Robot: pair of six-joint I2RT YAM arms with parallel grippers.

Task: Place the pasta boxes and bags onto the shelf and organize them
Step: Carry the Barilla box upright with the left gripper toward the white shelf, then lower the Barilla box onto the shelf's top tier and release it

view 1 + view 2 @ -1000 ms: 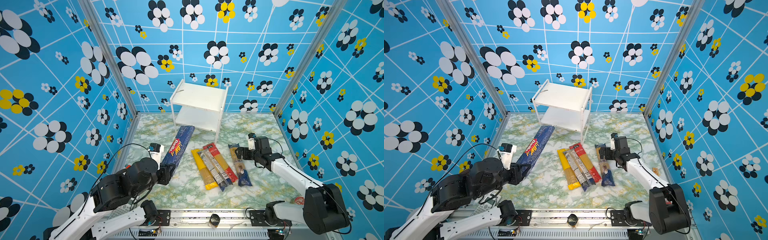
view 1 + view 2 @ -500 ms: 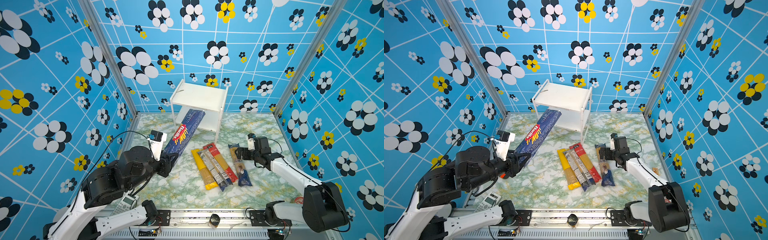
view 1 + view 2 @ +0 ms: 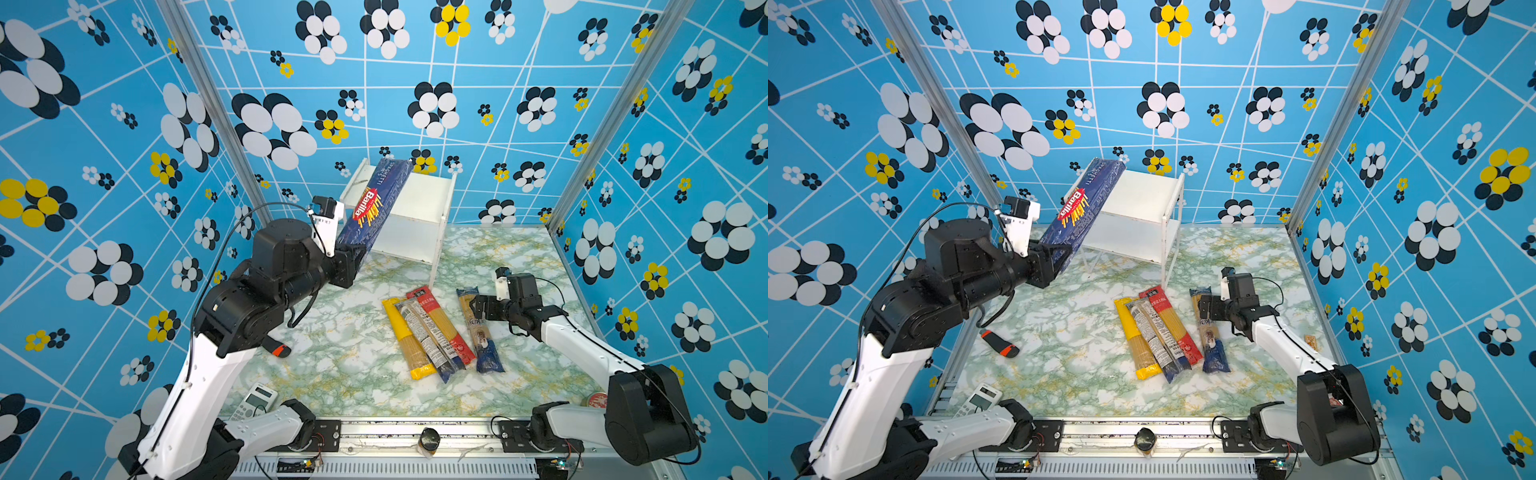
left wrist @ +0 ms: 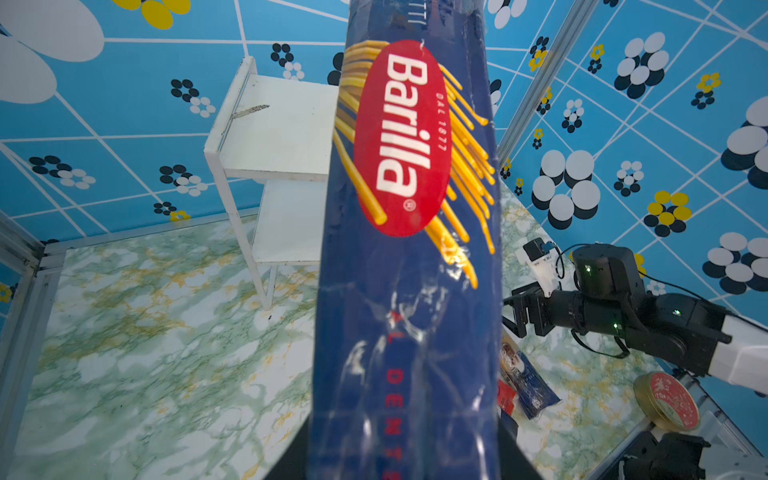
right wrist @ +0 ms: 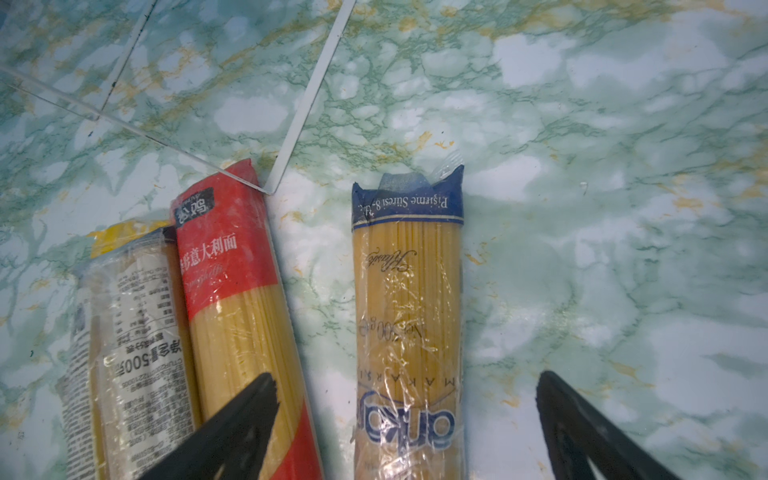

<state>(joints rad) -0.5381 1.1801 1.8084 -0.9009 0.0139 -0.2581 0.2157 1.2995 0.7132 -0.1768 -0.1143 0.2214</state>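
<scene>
Top view: L arm point(image 3: 232, 316), box point(image 3: 374, 203) aloft

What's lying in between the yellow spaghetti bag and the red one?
The clear white-labelled bag lies between the yellow bag and the red-ended bag, pressed against both; both top views show it.

High frontal stereo pair, wrist close-ups

the left arm point(image 3: 208, 386) rises from the lower left of both top views, left gripper point(image 3: 352, 259) clamped on a blue box's point(image 3: 374, 203) lower end. the right arm point(image 3: 582, 349) stretches in from the lower right, right gripper point(image 3: 478, 307) low, fingers point(image 5: 232, 424) spread wide.
</scene>
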